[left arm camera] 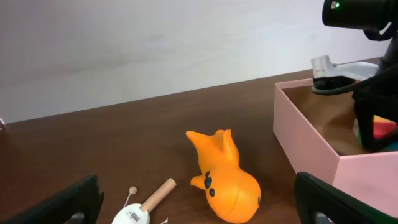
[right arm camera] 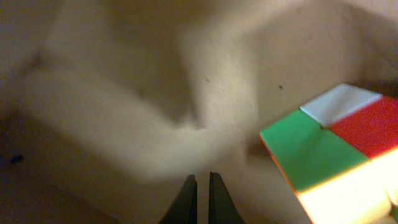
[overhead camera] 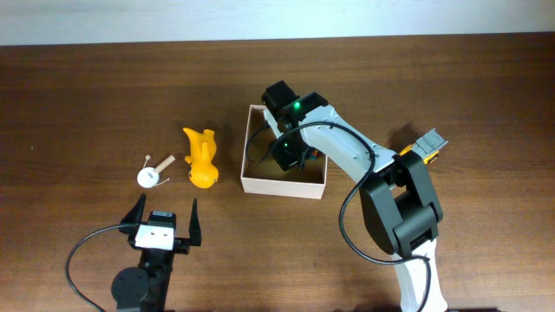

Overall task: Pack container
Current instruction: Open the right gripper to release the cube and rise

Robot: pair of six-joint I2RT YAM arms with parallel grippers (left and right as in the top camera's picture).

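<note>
No readable text, brand or number in any view. The white round toy [left arm camera: 130,216] with a wooden handle has a small grey label-like patch, too small to read. The container [overhead camera: 284,185] has a blank outer wall.

The container [overhead camera: 282,185] is a square, shallow cardboard box with pink outer walls and a tan inside. It stands flat on the worktop [overhead camera: 87,104] with its top open. The right claw [overhead camera: 286,156] reaches down inside it, and the box lies well apart from the left claw [overhead camera: 167,204], ahead of it and to its right.
</note>
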